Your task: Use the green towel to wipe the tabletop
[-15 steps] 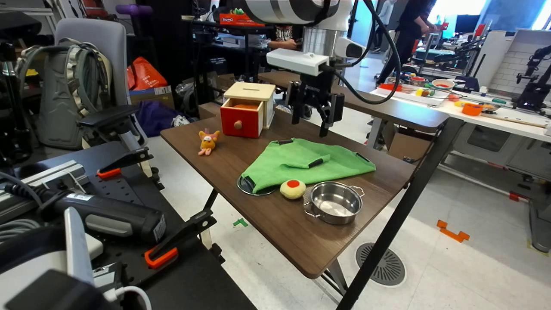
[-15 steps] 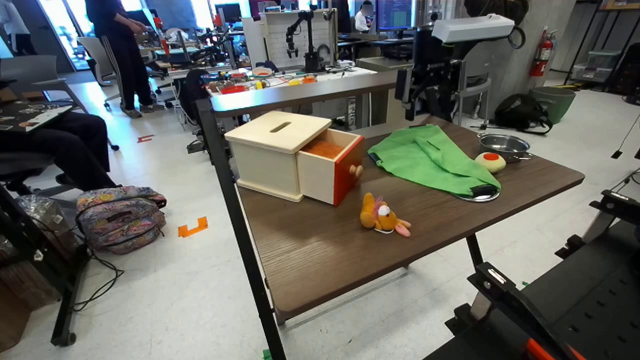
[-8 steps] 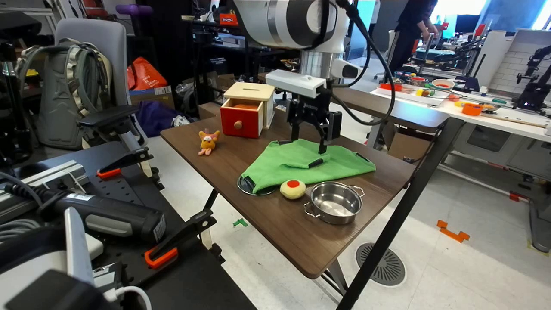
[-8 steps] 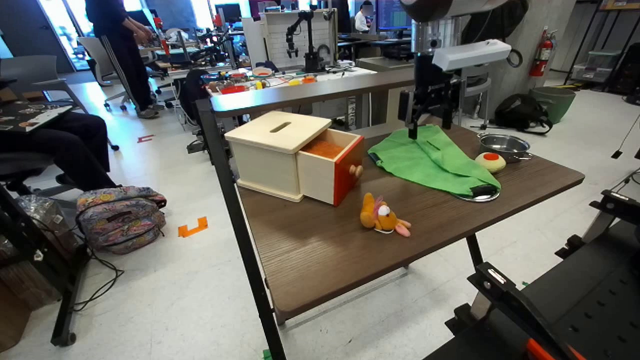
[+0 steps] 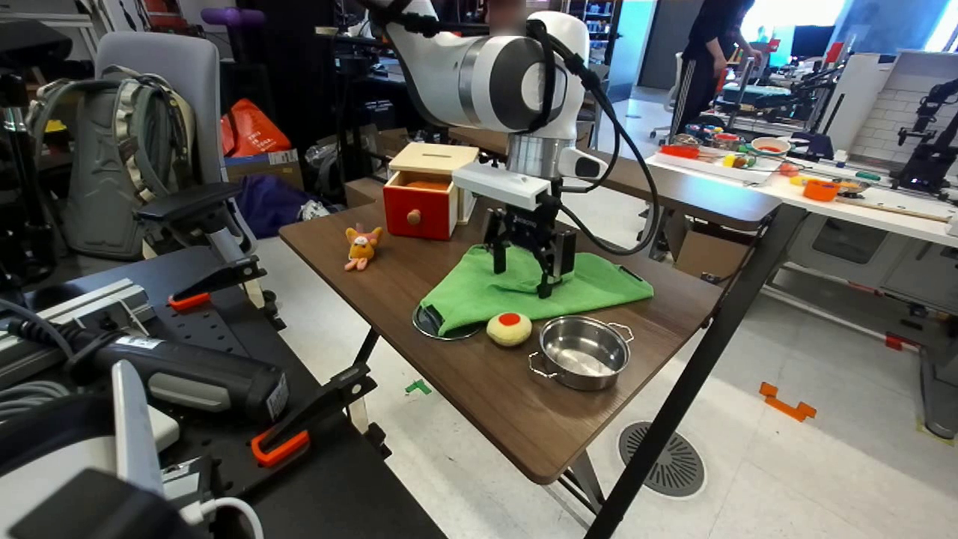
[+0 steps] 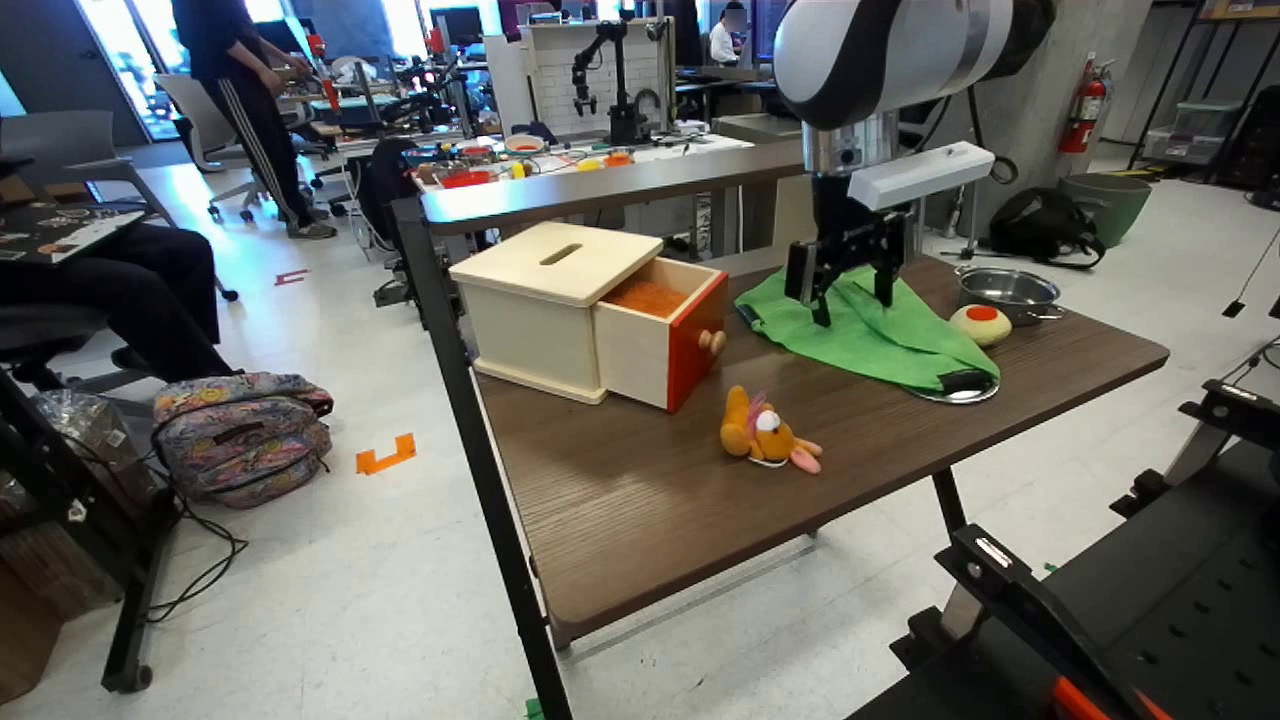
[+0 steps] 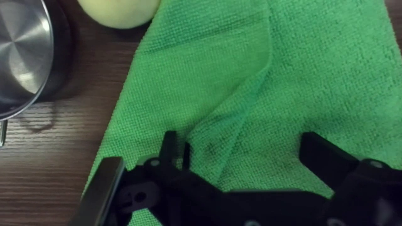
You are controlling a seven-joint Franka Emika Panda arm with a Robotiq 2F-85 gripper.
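The green towel (image 5: 468,296) lies rumpled on the dark brown tabletop (image 5: 479,385); both also show in an exterior view, the towel (image 6: 875,345) and the tabletop (image 6: 620,500). My gripper (image 5: 522,281) points down over the towel's middle, its fingers spread. It also shows in an exterior view (image 6: 853,310). In the wrist view my gripper (image 7: 239,135) is open, with a raised fold of the towel (image 7: 204,84) between the fingers, nearer the left one. The tips are at or just above the cloth; I cannot tell whether they touch it.
A metal bowl (image 5: 587,359) and a yellow round object (image 5: 509,331) stand beside the towel. A shiny round lid or plate (image 6: 960,396) is partly under a towel corner. A wooden box (image 6: 530,330) with an open red drawer and an orange plush toy (image 6: 770,435) are also on the tabletop.
My gripper has come down from above the tabletop to the towel, moving slightly toward the yellow round object, with its fingers staying open. The towel and other objects have not visibly moved.
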